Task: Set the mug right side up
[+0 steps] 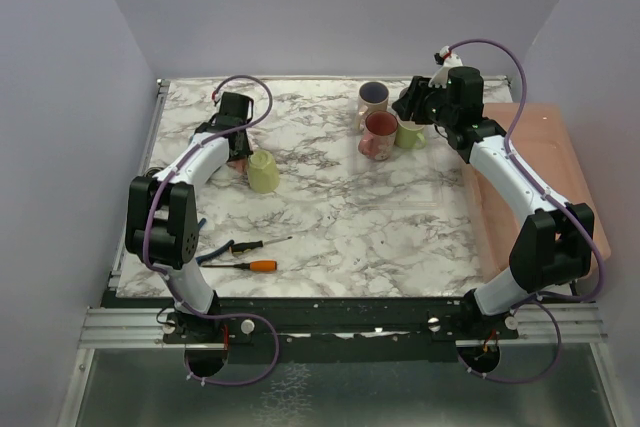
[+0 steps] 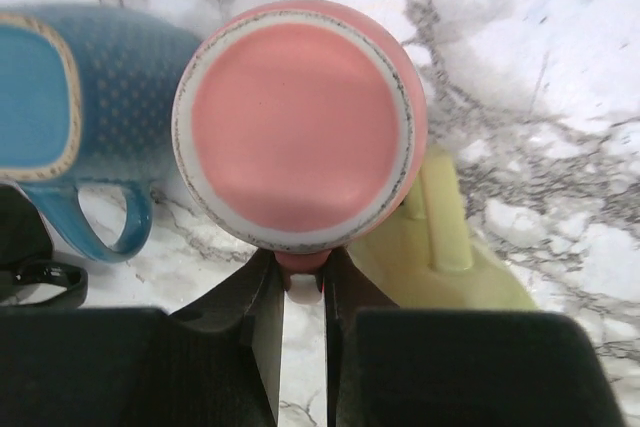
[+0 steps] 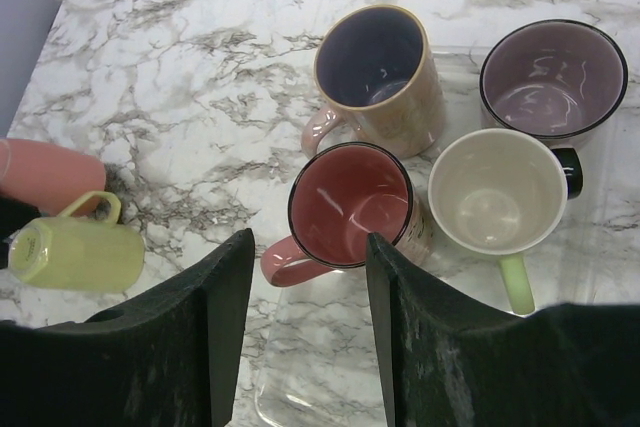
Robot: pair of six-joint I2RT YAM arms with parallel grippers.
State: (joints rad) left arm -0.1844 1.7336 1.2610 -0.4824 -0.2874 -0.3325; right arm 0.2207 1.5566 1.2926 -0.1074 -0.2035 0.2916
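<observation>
A pink mug (image 2: 300,127) stands upside down, its flat base facing the left wrist camera. My left gripper (image 2: 303,275) is shut on its handle, low at the near side. In the top view the left gripper (image 1: 238,150) covers this mug at the left rear of the table. A yellow-green mug (image 1: 263,172) stands upside down just right of it and touches it in the left wrist view (image 2: 450,252). A blue mug (image 2: 70,97) sits base-up on the left. My right gripper (image 3: 308,239) is open and empty above a dark pink upright mug (image 3: 350,205).
Upright near the right gripper are a tan mug (image 3: 380,72), a purple mug (image 3: 552,77) and a cream mug (image 3: 497,192), on a clear tray (image 3: 300,387). A pink bin (image 1: 548,147) lies at the right edge. Two screwdrivers (image 1: 255,255) lie near the front left.
</observation>
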